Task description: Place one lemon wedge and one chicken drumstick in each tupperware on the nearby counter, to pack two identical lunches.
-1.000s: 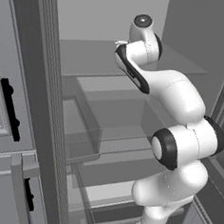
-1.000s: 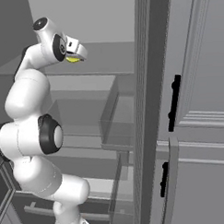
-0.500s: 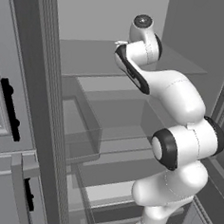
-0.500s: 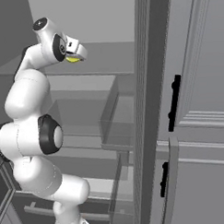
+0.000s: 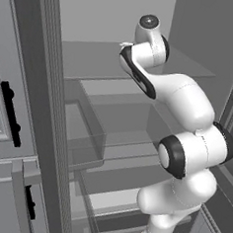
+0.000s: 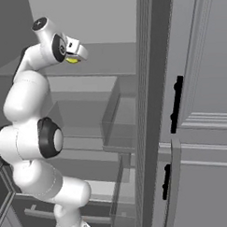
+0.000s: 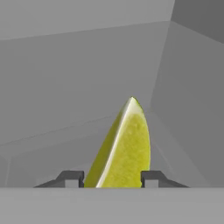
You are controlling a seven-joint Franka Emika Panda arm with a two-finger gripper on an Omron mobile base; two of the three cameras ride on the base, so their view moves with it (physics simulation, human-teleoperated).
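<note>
A yellow-green lemon wedge (image 7: pixel 124 148) stands on its edge on a grey shelf (image 7: pixel 65 87) inside the open fridge. My gripper (image 7: pixel 111 177) is shut on it, with one dark fingertip (image 7: pixel 72 177) pressed to each side of its base. From the right base view the gripper (image 6: pixel 77 54) reaches onto the top shelf with the lemon wedge (image 6: pixel 73 60) showing yellow just under it. In the left base view my own arm (image 5: pixel 155 87) covers the hand. The chicken drumstick, the tupperware and the counter are out of view.
Grey shelves and a clear drawer bin (image 6: pixel 116 120) lie below the hand. The fridge's frame post (image 5: pixel 45 108) stands next to a panelled door with a black handle (image 6: pixel 177 103). A side wall (image 7: pixel 192 109) is close beside the wedge.
The fingers have closed in from wide open onto the lemon wedge. The arm and the wedge have stayed where they were.
</note>
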